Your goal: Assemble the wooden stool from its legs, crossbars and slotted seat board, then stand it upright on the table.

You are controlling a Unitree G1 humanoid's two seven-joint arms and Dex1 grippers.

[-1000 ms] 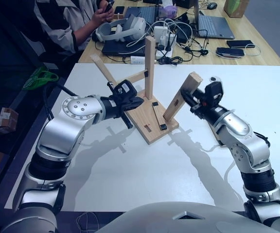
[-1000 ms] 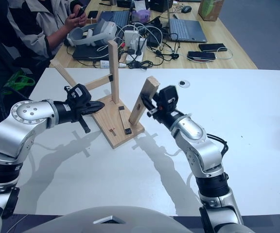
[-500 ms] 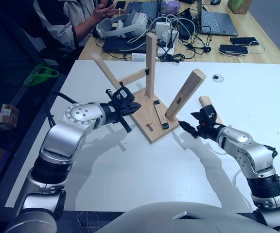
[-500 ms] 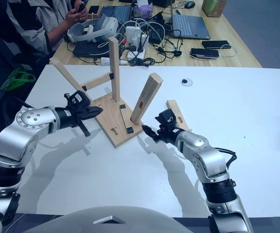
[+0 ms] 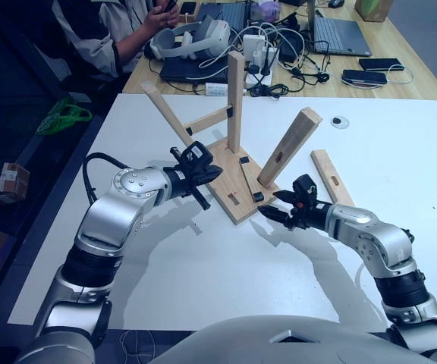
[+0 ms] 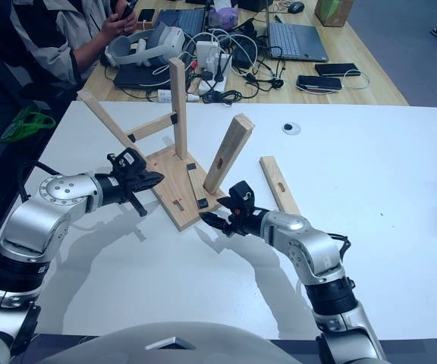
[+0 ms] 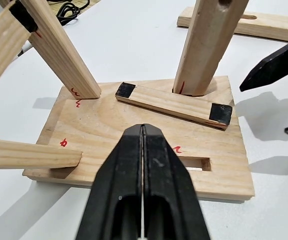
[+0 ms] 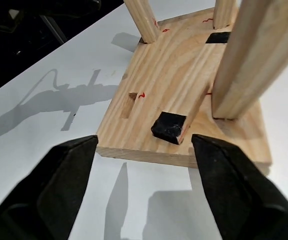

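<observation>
The seat board (image 5: 234,182) lies flat on the white table (image 5: 203,265), slotted face up, between the two grippers. Three legs stand in it: one upright leg (image 5: 234,102) at the far side, one slanted leg (image 5: 165,112) tipping out to the left, and one leaning leg (image 5: 288,146) tilting to the right. A crossbar (image 5: 209,119) joins the upright leg and the slanted one. A second crossbar (image 7: 174,104) (the one with black ends) lies flat on the board beside the foot of the leaning leg. One empty slot (image 7: 193,163) shows near the board's front corner. A loose leg (image 5: 331,177) lies flat on the table, to the right of the board and apart from it.

The left gripper (image 7: 143,132) has its fingers pressed together with nothing between them. Its tips sit over the board's left edge, and they do not touch the board. The right gripper (image 5: 270,205) is spread wide and holds nothing. It hangs low, just beside the board's front end, with that end lying straight ahead of the gap.
</observation>
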